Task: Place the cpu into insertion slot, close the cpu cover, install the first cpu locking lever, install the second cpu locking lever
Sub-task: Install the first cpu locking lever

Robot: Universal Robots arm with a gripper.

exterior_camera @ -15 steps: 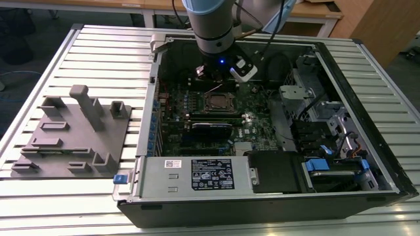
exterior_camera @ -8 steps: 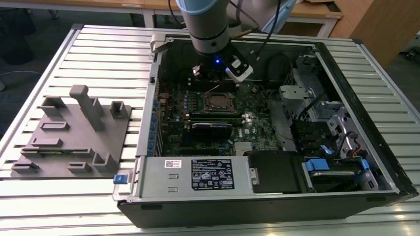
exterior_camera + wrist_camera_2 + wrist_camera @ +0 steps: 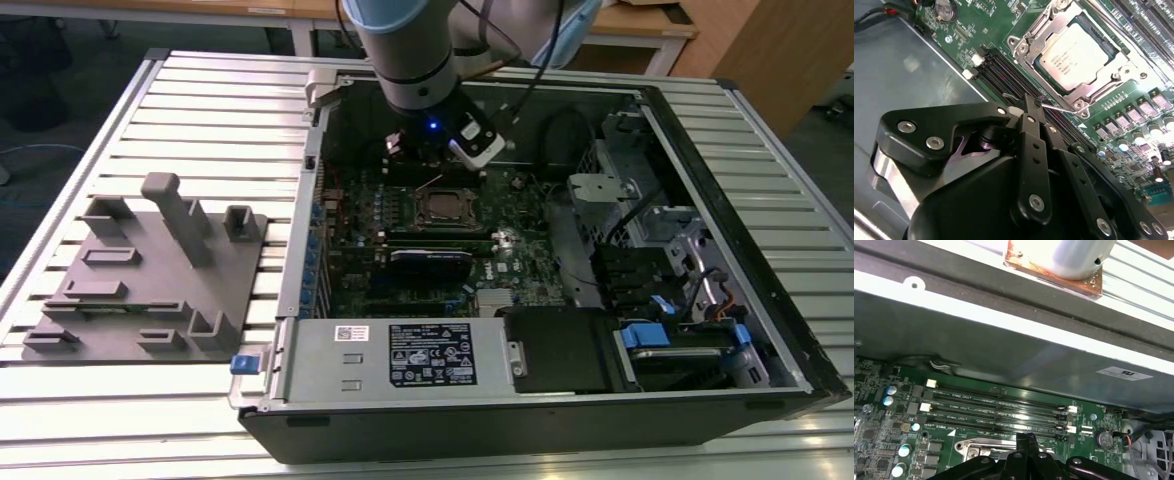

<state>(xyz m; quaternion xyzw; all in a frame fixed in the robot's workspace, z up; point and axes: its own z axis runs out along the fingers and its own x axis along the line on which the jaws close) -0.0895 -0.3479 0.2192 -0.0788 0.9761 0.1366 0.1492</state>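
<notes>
Nearest, fingers: the black jointed metal fingers (image 3: 1030, 142) are clenched tip to tip. Their tips meet the free end of the lever. I cannot tell whether they nip it or only press on it.
Lever: a thin, bright, springy-looking wire locking lever (image 3: 1056, 106) slants from the fingertips to the socket's corner. It looks raised rather than latched.
Memory slots: long, narrow black plastic slots (image 3: 1004, 75) lie between the fingers and the socket on the green circuit board (image 3: 989, 20).
Cpu: the flat square chip with a dull silver-grey top (image 3: 1076, 52) sits seated in the socket.
Cover: the thin, stamped and shiny silver metal frame plate (image 3: 1040, 34) lies down around the chip, which shows through its square cut-out.
Slot: in the exterior view the square silver-rimmed insertion slot (image 3: 441, 206) lies at about 6 o'clock from the grey robot arm (image 3: 407, 50).
Progress: by my reading the chip is placed and the cover is closed. The lever work is under way and no lever is clearly locked.
Case: the black sheet-metal computer case (image 3: 694, 180) lies open on its side.
Tray: a matt grey moulded fixture block (image 3: 147, 270) stands at 9 o'clock from the case.
Surface: ribbed aluminium slats (image 3: 134, 420) carry both.
</notes>
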